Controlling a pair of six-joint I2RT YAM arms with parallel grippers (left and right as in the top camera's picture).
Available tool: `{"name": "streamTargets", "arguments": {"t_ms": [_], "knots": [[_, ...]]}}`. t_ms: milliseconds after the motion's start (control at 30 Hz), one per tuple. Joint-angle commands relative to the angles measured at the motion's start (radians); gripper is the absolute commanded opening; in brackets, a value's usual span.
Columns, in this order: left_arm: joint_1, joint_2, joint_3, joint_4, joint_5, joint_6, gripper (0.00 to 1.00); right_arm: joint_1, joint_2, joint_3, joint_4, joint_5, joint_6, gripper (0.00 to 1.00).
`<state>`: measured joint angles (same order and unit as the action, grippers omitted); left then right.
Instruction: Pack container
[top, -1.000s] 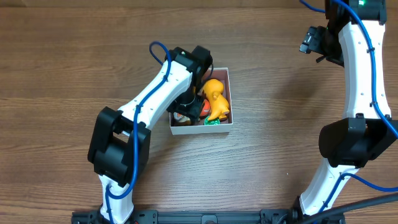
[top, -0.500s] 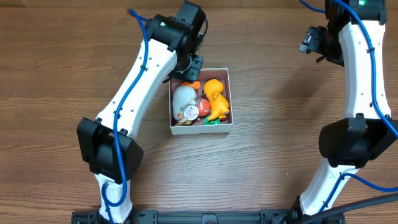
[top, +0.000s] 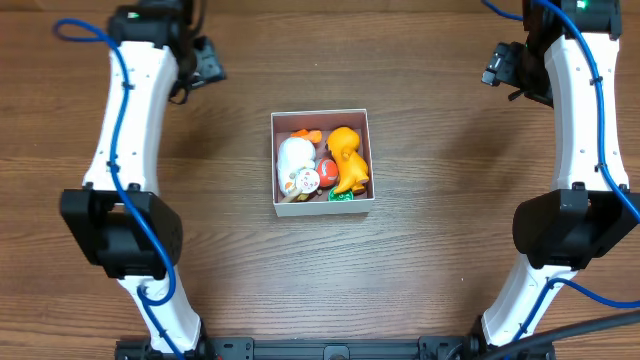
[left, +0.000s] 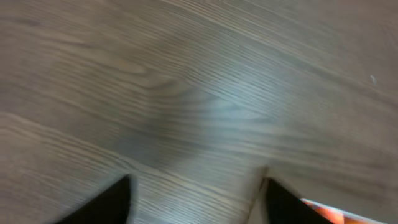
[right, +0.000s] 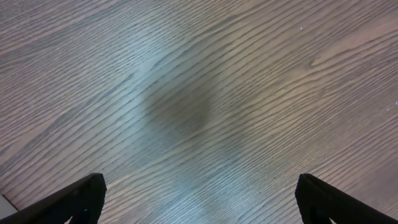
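At mid-table, overhead, container (top: 372, 150): square, white-walled, flat on the wooden table (top: 430, 270); landmark for every entry below.
Overhead, contents: orange duck (top: 346, 155) against the container's right wall; white toy (top: 296, 160) on its left side; red round piece (top: 327, 173) between the two; green piece (top: 342, 196) at the near wall. Packed close, floor scarcely showing; judged full or nearly so.
Overhead, left gripper (top: 205, 62): well apart from the container, beyond its far-left corner; judged still moving away so as not to overhang the toys. Finger spread not legible from this height.
Overhead, right gripper (top: 497, 68): well apart from the container, beyond its far-right corner; nothing visible in its grasp.
Overhead, obstructions: none seen between either gripper and the container; no loose toy seen outside its walls.
Left wrist, left fingertips (left: 106, 202): two dark tips spread wide, nothing between; open and empty over bare wood grain.
Left wrist, container: not identifiable; orange-and-pale sliver (left: 323, 210) at the lower right edge, too cropped to name.
Right wrist, right fingertips (right: 68, 199): set out to both lower corners, nothing held; open over bare wood.
Right wrist, container: only a corner in frame, at the lower left edge, consistent with a station far from it.
Risk, judged: slight; tallest toy possibly proud of the container's rim.
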<state>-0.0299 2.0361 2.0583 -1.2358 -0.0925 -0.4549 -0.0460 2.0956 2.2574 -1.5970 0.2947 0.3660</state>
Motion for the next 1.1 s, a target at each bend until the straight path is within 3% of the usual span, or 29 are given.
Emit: {"name": "streamTargets", "arguments": {"t_ms": [0, 1067], "knots": [[0.032, 0.004, 0.018, -0.002, 0.008, -0.024, 1.00, -0.002, -0.007, 0.022, 0.002, 0.011, 0.001, 1.00], [0.043, 0.004, 0.018, -0.001, 0.007, -0.024, 1.00, -0.002, -0.007, 0.022, 0.002, 0.011, 0.001, 1.00]]}}
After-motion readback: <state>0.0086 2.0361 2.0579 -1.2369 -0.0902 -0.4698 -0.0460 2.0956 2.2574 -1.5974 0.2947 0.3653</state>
